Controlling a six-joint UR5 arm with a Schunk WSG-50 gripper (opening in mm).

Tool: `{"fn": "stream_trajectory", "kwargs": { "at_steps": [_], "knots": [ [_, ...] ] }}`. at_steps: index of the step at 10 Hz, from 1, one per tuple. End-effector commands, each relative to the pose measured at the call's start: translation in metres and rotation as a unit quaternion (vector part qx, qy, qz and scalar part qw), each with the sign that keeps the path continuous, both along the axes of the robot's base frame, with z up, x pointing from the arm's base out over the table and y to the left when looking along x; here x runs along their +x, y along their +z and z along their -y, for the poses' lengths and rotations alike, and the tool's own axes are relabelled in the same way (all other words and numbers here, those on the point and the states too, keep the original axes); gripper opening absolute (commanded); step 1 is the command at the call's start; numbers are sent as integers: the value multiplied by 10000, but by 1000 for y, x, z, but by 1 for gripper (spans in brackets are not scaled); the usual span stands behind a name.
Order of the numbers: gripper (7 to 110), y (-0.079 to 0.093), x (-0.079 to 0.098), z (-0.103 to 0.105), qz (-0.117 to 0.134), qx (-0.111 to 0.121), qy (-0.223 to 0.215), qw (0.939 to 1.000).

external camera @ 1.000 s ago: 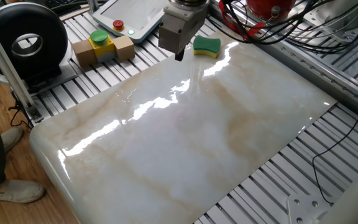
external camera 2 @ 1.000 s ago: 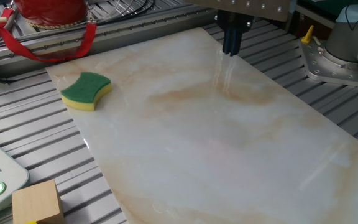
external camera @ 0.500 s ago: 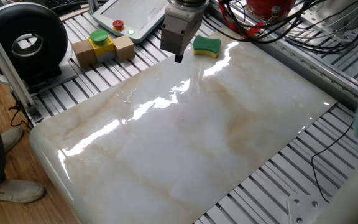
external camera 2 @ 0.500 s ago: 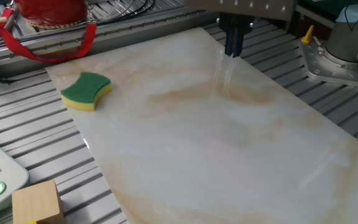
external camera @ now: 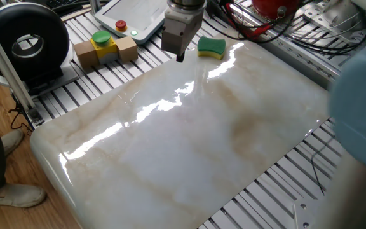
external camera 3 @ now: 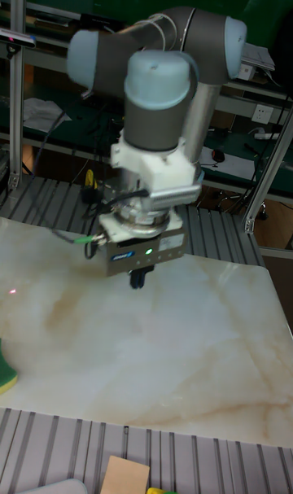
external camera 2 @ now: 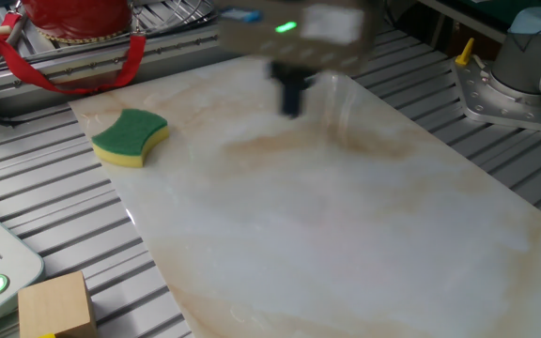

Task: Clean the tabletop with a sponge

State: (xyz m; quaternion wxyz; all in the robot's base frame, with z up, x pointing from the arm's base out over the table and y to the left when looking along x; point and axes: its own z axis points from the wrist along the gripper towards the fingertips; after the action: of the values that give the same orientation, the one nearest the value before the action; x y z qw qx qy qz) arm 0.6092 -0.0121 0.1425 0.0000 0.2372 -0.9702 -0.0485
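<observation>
The sponge (external camera: 211, 47), green on top and yellow below, lies on the far corner of the white marble tabletop (external camera: 189, 146). It also shows at the slab's left edge in the other fixed view (external camera 2: 130, 137) and at the left border of the tall view (external camera 3: 4, 376). My gripper (external camera: 180, 56) hangs well above the tabletop, a short way to the left of the sponge and apart from it. Its dark fingers stand together with nothing between them. Motion blurs the gripper (external camera 2: 292, 99) in the other fixed view. From the tall view, the gripper (external camera 3: 140, 279) points straight down over the tabletop (external camera 3: 163, 356).
A yellow-and-green button between wooden blocks (external camera: 101, 41) and a control pendant (external camera: 132, 16) sit on the ribbed metal slats beyond the slab. Red gear with cables (external camera 2: 73, 19) lies behind the sponge. The arm's blurred elbow (external camera: 361, 108) fills the right side. A black round device (external camera: 24, 41) stands far left.
The gripper has swept sideways over the slab toward the sponge's side, now blurred by motion. The arm's elbow has swung into the right of one fixed view. The sponge has not moved.
</observation>
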Motion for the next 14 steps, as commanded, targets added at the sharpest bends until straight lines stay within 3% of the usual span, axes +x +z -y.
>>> {"fn": "stream_trajectory", "kwargs": {
  "at_steps": [1, 4, 5, 6, 8, 10, 11, 12, 14],
  "knots": [
    [7, -29, 47, 70, 44, -187, 54, 9998],
    [7, -36, 61, 122, 94, -285, 267, 9992],
    [7, -39, 60, 127, 112, -332, 197, 9992],
    [7, -41, 59, 121, 83, -224, 190, 9995],
    [7, -35, 40, 110, -392, -144, -14, 9991],
    [7, -33, 28, 105, -671, -74, -423, 9968],
    [7, -33, 30, 101, -626, 29, -299, 9976],
    [7, -33, 30, 103, -584, 20, 163, 9982],
    [7, -30, 36, 76, -442, 571, 307, 9969]
  ]
}}
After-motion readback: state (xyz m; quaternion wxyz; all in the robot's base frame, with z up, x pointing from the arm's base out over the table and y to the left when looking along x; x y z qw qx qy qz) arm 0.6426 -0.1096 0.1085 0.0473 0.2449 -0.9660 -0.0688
